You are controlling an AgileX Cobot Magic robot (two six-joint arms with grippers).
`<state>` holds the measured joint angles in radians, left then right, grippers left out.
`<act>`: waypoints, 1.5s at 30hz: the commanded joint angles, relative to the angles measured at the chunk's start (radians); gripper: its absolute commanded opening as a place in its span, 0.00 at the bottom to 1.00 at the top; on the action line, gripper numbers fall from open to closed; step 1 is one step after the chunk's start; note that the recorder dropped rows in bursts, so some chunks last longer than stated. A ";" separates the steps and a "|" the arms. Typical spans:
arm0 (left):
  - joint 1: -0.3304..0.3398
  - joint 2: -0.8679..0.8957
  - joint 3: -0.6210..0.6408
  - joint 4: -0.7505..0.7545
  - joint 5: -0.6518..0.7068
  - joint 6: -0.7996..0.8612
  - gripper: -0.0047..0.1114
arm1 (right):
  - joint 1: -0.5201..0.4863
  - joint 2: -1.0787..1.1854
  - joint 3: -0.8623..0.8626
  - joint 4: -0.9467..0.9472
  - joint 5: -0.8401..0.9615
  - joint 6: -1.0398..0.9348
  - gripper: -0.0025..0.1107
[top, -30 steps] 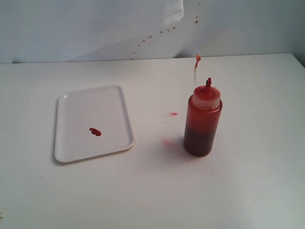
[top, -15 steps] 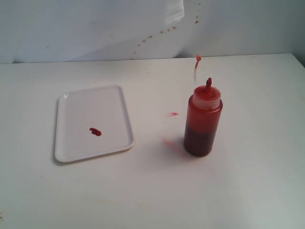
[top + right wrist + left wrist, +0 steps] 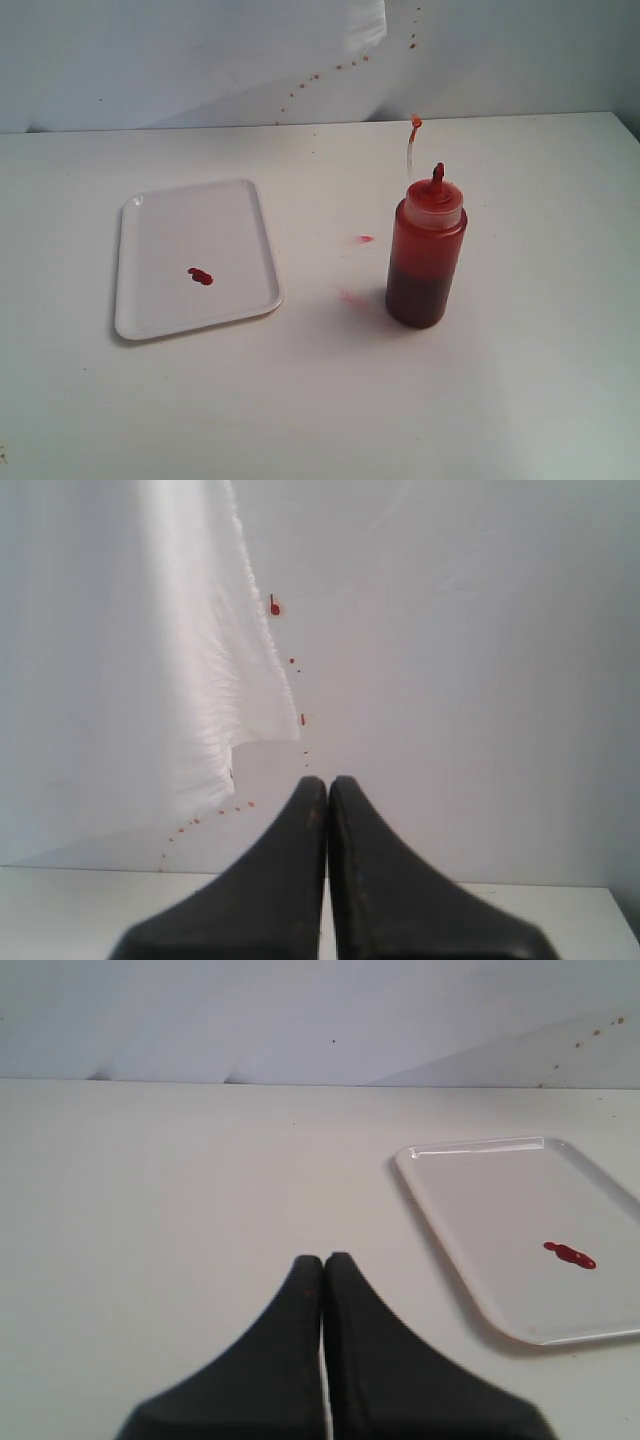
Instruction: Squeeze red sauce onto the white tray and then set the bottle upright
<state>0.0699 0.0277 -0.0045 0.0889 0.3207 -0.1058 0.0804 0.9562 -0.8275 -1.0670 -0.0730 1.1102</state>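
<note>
A: What is being shown as done?
B: Both steps, seemingly — red sauce (image 3: 200, 276) is lying on the white tray (image 3: 190, 225), and the bottle (image 3: 425, 255) is standing upright on the surface (image 3: 500, 400), well apart from the tray.
A: And the arms?
B: The left pincer (image 3: 323, 1260) and right pincer (image 3: 327, 782) are being held closed, empty — neither is being caught by the exterior view.

The bottle (image 3: 426, 262) stood upright right of centre on the table (image 3: 520, 390) and was the tallest obstacle. Its tethered tip (image 3: 415, 122) rose above the cap. The white tray (image 3: 190, 215) lay flat and low-rimmed, well to its left. Bare table separated them and surrounded the bottle on all sides. The wall (image 3: 520, 50) bounded the far edge.
</note>
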 commanded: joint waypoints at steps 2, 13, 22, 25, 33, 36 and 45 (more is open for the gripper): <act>0.002 -0.002 0.005 -0.061 -0.003 0.106 0.04 | 0.001 -0.006 0.005 0.006 0.004 0.004 0.03; 0.002 -0.002 0.005 -0.063 -0.005 0.137 0.04 | 0.001 -0.006 0.005 0.006 0.004 0.004 0.03; 0.002 -0.002 0.005 -0.063 -0.005 0.137 0.04 | 0.001 -0.006 0.005 0.006 0.004 0.004 0.03; 0.002 -0.002 0.005 -0.063 -0.005 0.137 0.04 | 0.001 -0.006 0.005 0.006 0.004 0.004 0.03; 0.002 -0.002 0.005 -0.063 -0.005 0.140 0.04 | 0.001 -0.006 0.005 0.006 0.004 0.004 0.03; 0.002 -0.002 0.005 -0.063 -0.005 0.140 0.04 | 0.001 -0.010 0.005 0.006 0.015 0.002 0.03; 0.002 -0.002 0.005 -0.063 -0.005 0.137 0.04 | 0.001 -0.301 0.048 0.022 0.182 -0.010 0.03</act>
<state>0.0699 0.0277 -0.0045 0.0326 0.3207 0.0289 0.0804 0.7696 -0.8149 -1.0665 0.0248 1.1058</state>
